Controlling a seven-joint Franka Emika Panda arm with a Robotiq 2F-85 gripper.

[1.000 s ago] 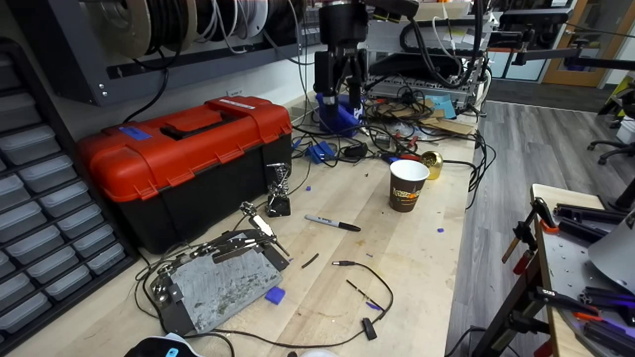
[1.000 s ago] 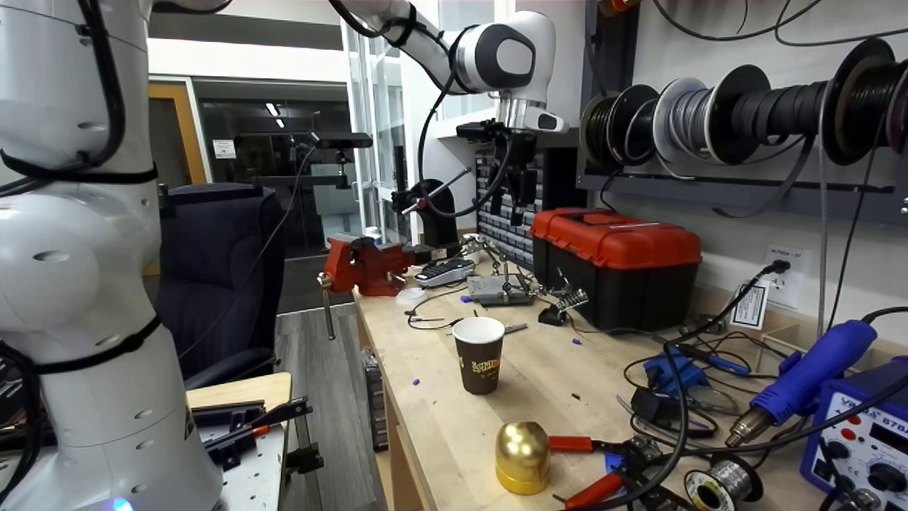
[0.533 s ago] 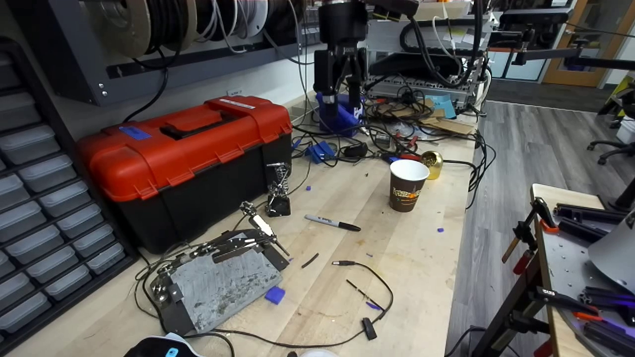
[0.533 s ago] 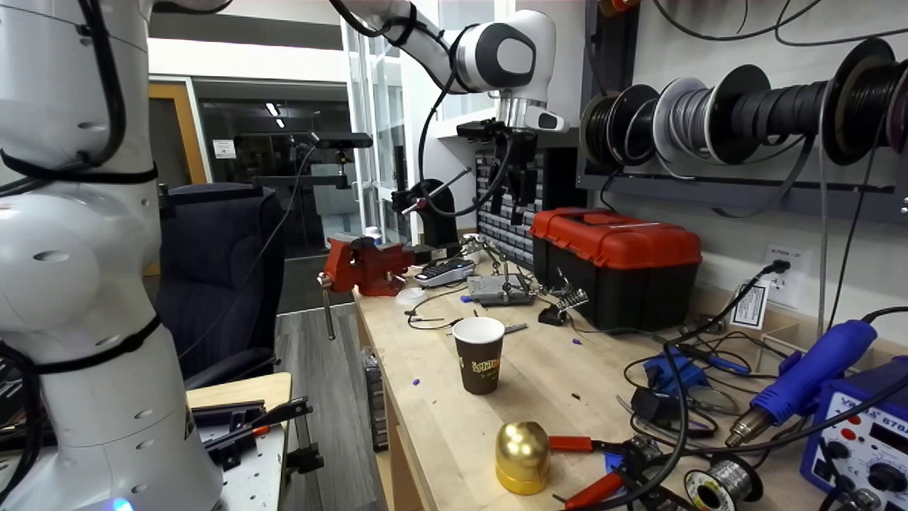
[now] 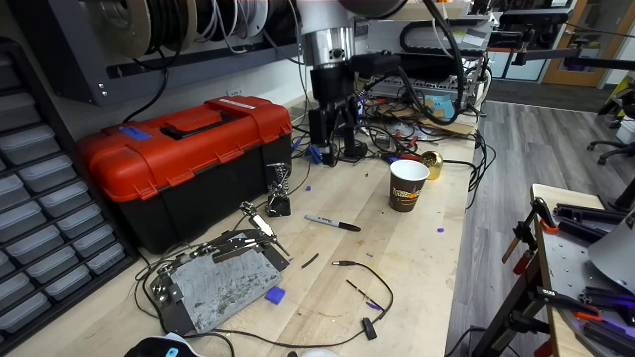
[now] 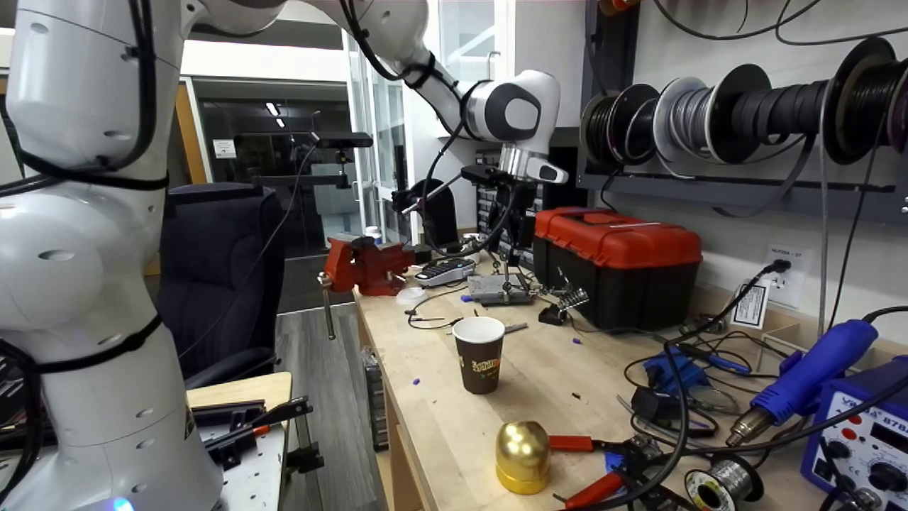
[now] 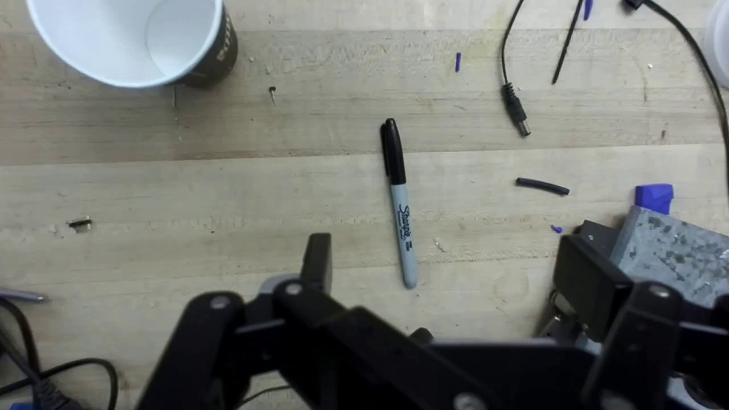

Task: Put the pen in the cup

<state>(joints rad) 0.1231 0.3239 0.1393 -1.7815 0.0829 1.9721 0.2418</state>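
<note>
Claw [image 5: 342, 153]: spread wide, pinching nothing, hanging clear of the table [image 5: 421, 267]; in the wrist view aligned to straddle the pen [image 7: 401, 216], presumably to close crosswise on the barrel.
Pen: flat on the table, capped, near the cup [image 5: 407, 191] but not touching; off-centre between the fingers [image 7: 317, 265], so perhaps calling for a sideways correction before descent.
Pen print: "Sharpie", dark on pale grey; smaller marks too tiny to read.
Cup: upright, mouth up, likely so as to take a drop from above.
Cup print: gold-toned lettering on dark brown, too blurred to make out.
Toolbox [image 5: 196, 166]: set back from the pen, probably for working room; pale lid label [image 5: 237, 103] unreadable.
Blue station [image 6: 862, 443]: marked "878" plus something further, maker's name uncertain.
</note>
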